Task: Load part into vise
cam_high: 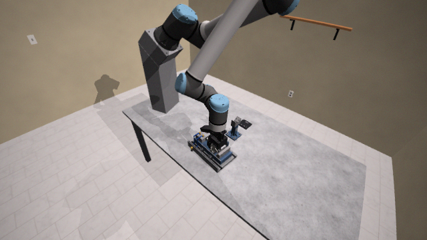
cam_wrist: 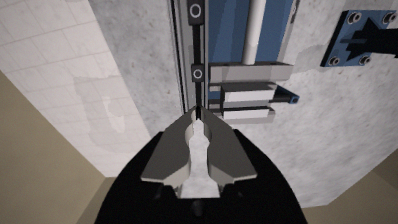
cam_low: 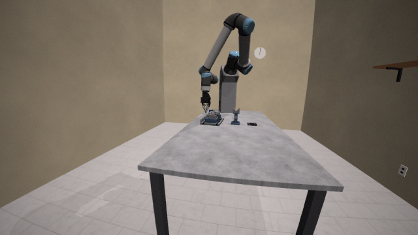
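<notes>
The part point(cam_wrist: 248, 95) lies between the vise jaws, with its slot facing up, as two pale strips with a dark groove between. The rod-side jaw point(cam_wrist: 250, 73) stands apart from it, across a gap. The other long side is close to the fixed jaw; contact cannot be told. One end is near the blue-tipped stop piece point(cam_wrist: 294, 99); whether it touches cannot be told. My gripper point(cam_wrist: 198, 107) point(cam_low: 206, 111) is shut and empty, its tips beside the part's opposite end in the wrist view. The vise point(cam_high: 227, 158) point(cam_low: 212, 121) is open. The gripper hides the part in the top view.
The V-block point(cam_high: 237, 119) point(cam_low: 236, 111) stands on its blue post base beside the vise. The black infeed plate point(cam_high: 246, 124) point(cam_low: 251, 124) lies beyond it with no block on it. A dark rail point(cam_wrist: 197, 45) with round-headed fittings runs along the vise's side.
</notes>
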{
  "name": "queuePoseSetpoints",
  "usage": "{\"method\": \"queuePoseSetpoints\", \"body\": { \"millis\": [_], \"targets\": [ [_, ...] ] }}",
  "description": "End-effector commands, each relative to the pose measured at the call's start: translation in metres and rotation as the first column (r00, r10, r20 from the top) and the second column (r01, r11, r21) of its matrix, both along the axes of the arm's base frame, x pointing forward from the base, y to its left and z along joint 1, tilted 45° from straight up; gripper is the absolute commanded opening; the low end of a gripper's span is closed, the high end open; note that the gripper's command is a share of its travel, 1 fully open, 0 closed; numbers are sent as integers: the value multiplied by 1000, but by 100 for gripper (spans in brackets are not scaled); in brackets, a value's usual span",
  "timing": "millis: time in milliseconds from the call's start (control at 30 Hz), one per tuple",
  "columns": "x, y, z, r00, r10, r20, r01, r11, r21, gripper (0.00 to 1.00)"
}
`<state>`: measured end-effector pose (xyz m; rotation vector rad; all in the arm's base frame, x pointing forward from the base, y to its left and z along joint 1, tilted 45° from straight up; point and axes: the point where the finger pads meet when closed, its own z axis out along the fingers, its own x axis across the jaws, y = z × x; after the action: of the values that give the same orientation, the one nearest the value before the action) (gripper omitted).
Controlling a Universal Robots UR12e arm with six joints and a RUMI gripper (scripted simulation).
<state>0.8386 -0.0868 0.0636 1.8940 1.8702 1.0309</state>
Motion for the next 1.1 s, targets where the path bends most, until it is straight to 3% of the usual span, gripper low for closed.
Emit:
{"method": "queuePoseSetpoints", "body": {
  "millis": [0, 533, 1067],
  "targets": [
    [0, -1, 0, 1000, 0, 1, 0, 1000, 0, 0],
    [-5, -4, 6, 1000, 0, 1, 0, 1000, 0, 0],
    [-28, -13, 30, 1000, 0, 1, 0, 1000, 0, 0]
  ]
}}
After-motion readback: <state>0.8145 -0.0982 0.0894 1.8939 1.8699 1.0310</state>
